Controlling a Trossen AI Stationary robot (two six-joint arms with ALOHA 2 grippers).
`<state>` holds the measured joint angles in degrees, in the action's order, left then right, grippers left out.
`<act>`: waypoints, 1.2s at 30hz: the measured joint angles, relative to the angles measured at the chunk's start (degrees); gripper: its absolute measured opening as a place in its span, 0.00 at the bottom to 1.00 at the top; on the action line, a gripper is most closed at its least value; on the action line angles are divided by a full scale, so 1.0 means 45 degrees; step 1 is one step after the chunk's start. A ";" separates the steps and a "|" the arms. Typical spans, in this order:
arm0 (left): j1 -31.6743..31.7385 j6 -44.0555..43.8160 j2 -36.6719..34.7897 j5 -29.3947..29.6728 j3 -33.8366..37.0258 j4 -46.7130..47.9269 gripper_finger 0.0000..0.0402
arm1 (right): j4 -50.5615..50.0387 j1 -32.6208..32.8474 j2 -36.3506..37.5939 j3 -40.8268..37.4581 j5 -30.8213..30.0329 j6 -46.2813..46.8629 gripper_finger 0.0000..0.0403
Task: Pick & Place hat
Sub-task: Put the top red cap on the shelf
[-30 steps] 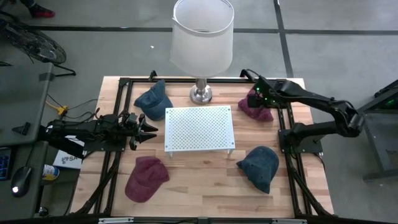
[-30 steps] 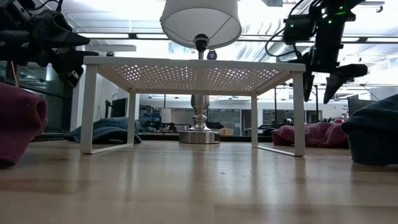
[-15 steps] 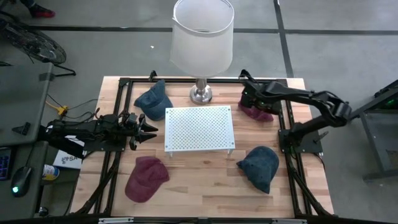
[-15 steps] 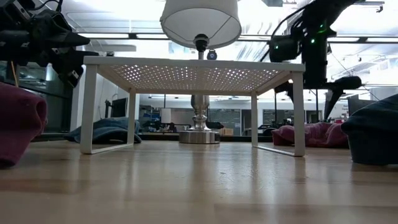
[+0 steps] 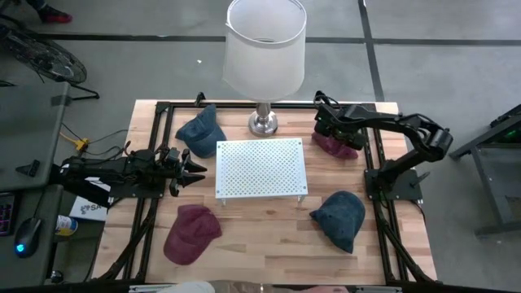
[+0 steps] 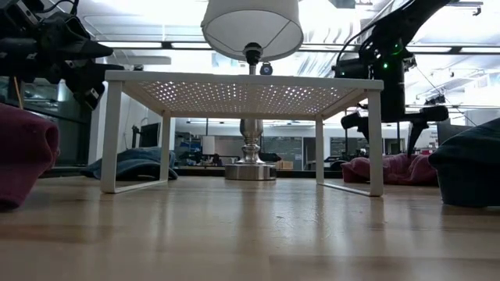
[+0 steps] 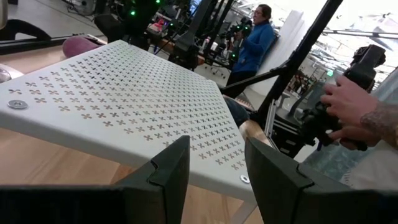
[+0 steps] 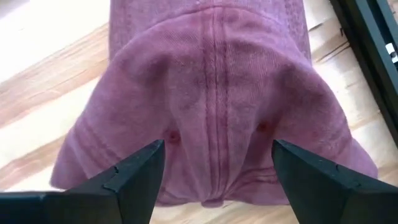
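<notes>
A: Right pincer (image 8: 211, 180) has dropped from its raised pose of a second ago and now hangs spread wide just over the maroon hat (image 8: 211, 99) at the far right of the table (image 5: 260, 236). You are set to close on it.

B: And the hat itself?

A: Soft washed cotton, a seamed, domed crown with stitched eyelets; expect it to crumple under your fingers.

B: Left pincer (image 5: 195, 172)?

A: Parked part-open, empty, left of the white perforated metal rack (image 5: 260, 167).
</notes>
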<state>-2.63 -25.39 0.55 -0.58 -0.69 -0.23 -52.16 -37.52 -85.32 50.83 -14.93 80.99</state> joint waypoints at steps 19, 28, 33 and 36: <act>0.0000 0.0000 -0.0003 -0.0002 0.0000 0.0000 0.38 | 0.1248 -0.1018 -0.2167 0.0002 0.0682 -0.0753 0.66; -0.0003 0.0000 -0.0003 -0.0004 0.0000 0.0000 0.38 | 0.1610 -0.1118 -0.3047 0.0068 0.1270 -0.1208 0.56; 0.0000 0.0000 -0.0003 0.0000 0.0000 0.0000 0.38 | 0.1751 -0.1118 -0.3214 0.0073 0.1356 -0.1531 0.49; -0.0004 0.0000 -0.0003 -0.0005 0.0000 0.0000 0.38 | 0.1838 -0.1118 -0.3226 0.0073 0.1401 -0.1713 0.42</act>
<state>-2.65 -25.39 0.54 -0.60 -0.69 -0.23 -43.88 -42.54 -99.84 51.16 -8.63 73.28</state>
